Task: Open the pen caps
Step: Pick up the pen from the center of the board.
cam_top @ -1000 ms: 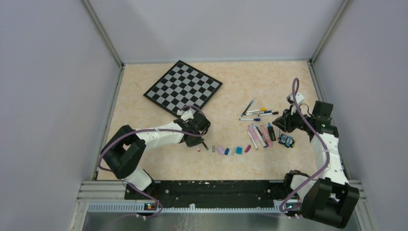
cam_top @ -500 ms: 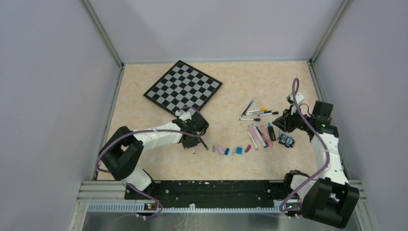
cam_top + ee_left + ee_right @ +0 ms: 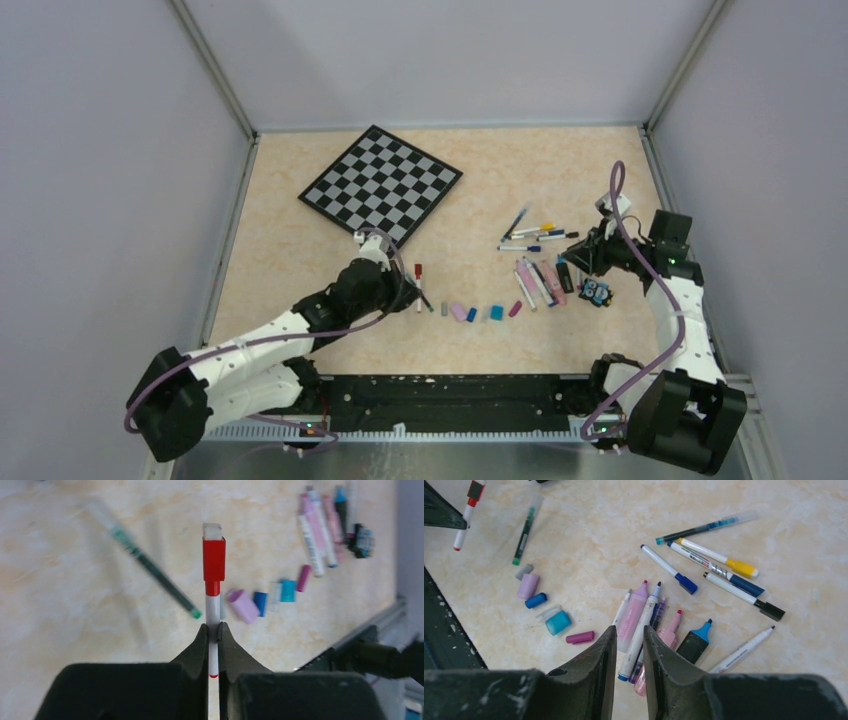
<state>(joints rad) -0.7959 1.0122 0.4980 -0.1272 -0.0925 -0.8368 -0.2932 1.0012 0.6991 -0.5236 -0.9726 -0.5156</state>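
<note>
My left gripper (image 3: 410, 290) is shut on a thin white pen (image 3: 213, 611) with a red cap (image 3: 214, 560) still on its far end; it holds the pen above the table. The pen also shows in the right wrist view (image 3: 466, 512). Loose caps lie in a row (image 3: 478, 312): grey (image 3: 524, 571), pale pink (image 3: 528, 586), blue (image 3: 535, 600), teal (image 3: 558, 622) and magenta (image 3: 579, 638). My right gripper (image 3: 629, 630) is slightly open and empty, above uncapped pink highlighters (image 3: 634, 615). Pens with yellow (image 3: 744, 569), blue (image 3: 686, 584) and black (image 3: 771, 611) caps lie beyond.
A green pen (image 3: 150, 567) lies on the table under the left gripper. A checkered board (image 3: 380, 183) lies at the back left. A small black-and-blue owl-like figure (image 3: 597, 291) stands right of the highlighters. Walls enclose the table's sides and back.
The left arm has swung its elbow down and left, and its gripper has lifted the red-capped pen off the table, cap now pointing away. The right arm has barely moved.
</note>
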